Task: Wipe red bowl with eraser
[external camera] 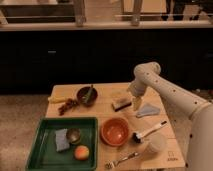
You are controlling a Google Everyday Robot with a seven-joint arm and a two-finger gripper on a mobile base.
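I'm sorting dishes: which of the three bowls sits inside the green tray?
The small dark bowl, beside the orange fruit; the other two stand on the wooden table. The gripper hangs beside the rectangular block eraser.
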